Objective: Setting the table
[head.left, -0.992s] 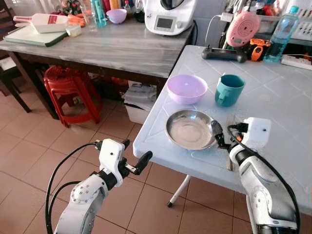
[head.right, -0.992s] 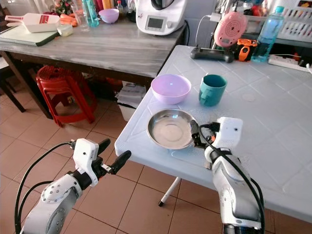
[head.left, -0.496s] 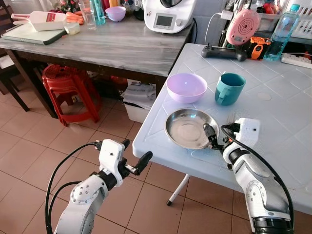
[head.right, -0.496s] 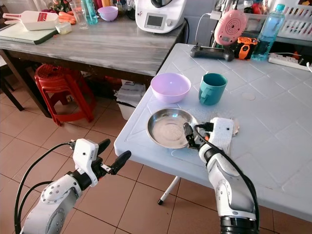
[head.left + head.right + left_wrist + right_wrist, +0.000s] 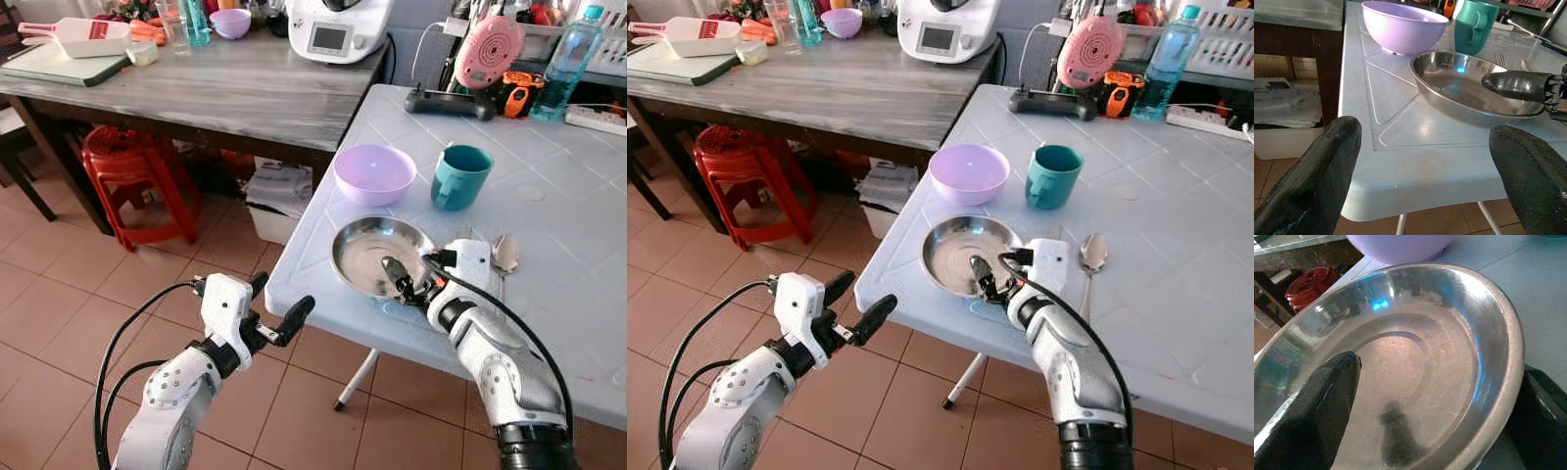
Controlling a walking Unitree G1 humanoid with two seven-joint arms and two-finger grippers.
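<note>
A steel plate (image 5: 370,250) lies near the front edge of the pale blue table (image 5: 558,196). My right gripper (image 5: 409,282) is open and straddles the plate's near right rim, one finger (image 5: 1327,396) inside the dish and the other (image 5: 1542,411) outside it. A lavender bowl (image 5: 374,174) and a teal mug (image 5: 460,176) stand just behind the plate. A spoon (image 5: 1091,255) and a fork (image 5: 1501,59) lie to the plate's right. My left gripper (image 5: 281,297) hangs open over the floor, in front of the table's edge.
A wooden table (image 5: 245,88) at the back left holds a white kitchen machine (image 5: 338,29), a small bowl and a cutting board. Beneath it stand a red stool (image 5: 127,162) and a plastic box (image 5: 279,201). A water bottle (image 5: 571,59) and gadgets line the blue table's far edge.
My right gripper has moved down and left to the plate's rim, one finger going into the dish, which uncovered the spoon. The left arm has barely moved.
</note>
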